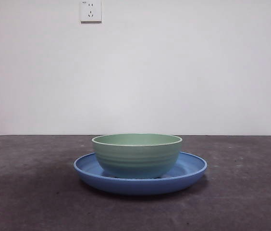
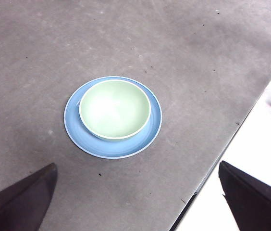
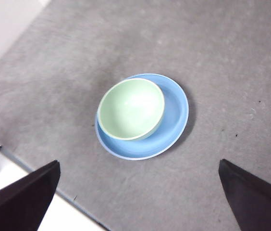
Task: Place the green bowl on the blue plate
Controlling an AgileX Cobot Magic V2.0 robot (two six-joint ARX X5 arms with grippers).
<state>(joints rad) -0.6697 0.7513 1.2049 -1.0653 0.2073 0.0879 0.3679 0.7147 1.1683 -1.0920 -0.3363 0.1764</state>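
Observation:
The green bowl (image 1: 136, 155) stands upright inside the blue plate (image 1: 191, 169) on the dark table, a little off the plate's centre. It also shows in the left wrist view (image 2: 115, 109) on the plate (image 2: 153, 129), and in the right wrist view (image 3: 131, 109) on the plate (image 3: 175, 115). My left gripper (image 2: 138, 202) is open and empty, high above the table and well back from the bowl. My right gripper (image 3: 138, 199) is open and empty too, also high and back. Neither gripper shows in the front view.
The grey table top (image 1: 30, 192) spreads around the plate. Its edge (image 2: 231, 130) runs well clear of the plate in the left wrist view, and another edge (image 3: 34, 173) shows in the right wrist view. A white wall with a socket (image 1: 91, 10) stands behind.

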